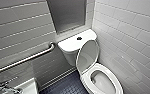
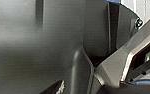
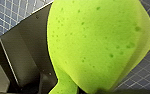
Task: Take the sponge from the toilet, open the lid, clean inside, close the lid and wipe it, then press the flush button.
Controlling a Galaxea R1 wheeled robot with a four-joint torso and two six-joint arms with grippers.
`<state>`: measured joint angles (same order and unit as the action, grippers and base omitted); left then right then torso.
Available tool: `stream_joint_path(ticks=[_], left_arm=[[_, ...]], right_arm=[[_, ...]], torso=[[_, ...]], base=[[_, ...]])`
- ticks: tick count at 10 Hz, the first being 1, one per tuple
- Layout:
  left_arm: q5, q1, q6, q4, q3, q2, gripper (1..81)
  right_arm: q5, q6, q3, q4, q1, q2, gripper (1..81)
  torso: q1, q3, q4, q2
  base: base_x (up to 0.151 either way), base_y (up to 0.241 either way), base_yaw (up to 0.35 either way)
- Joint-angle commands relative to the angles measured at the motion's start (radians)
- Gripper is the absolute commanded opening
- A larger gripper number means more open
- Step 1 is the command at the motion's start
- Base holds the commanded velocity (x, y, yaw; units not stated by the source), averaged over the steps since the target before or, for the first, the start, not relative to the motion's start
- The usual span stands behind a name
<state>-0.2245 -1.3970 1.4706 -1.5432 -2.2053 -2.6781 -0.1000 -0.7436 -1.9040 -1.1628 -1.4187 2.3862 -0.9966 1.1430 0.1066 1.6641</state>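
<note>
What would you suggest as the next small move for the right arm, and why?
Probably bring the sponge toward the toilet bowl and lower it inside. The lid already stands raised against the tank, the bowl lies open, and the sponge is pinched at one end above the floor tiles, so wiping seems due.

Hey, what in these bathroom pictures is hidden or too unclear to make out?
- Head view: the toilet bowl's front is cut off by the bottom edge.
- Head view: the dark button on the tank is too small for detail.
- Right wrist view: the sponge hides most floor behind it.
</note>
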Motion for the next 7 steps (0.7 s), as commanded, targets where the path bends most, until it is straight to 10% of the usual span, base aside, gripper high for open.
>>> stream_joint_path(ticks=[1, 7], left_arm=[[-0.05, 0.061, 0.023, 0.04, 0.009, 0.056, 81.1], [-0.111, 0.281, 0.177, 0.038, 0.033, 0.09, 81.1]], right_arm=[[0.333, -0.006, -0.257, 0.0, -0.001, 0.098, 1.0], [0.302, 0.007, -0.351, 0.101, -0.013, 0.167, 1.0]], torso=[[0.0, 0.0, 0.0, 0.0], [0.0, 0.0, 0.0, 0.0]], base=[[0.0, 0.0, 0.0], [0.0, 0.0, 0.0]])
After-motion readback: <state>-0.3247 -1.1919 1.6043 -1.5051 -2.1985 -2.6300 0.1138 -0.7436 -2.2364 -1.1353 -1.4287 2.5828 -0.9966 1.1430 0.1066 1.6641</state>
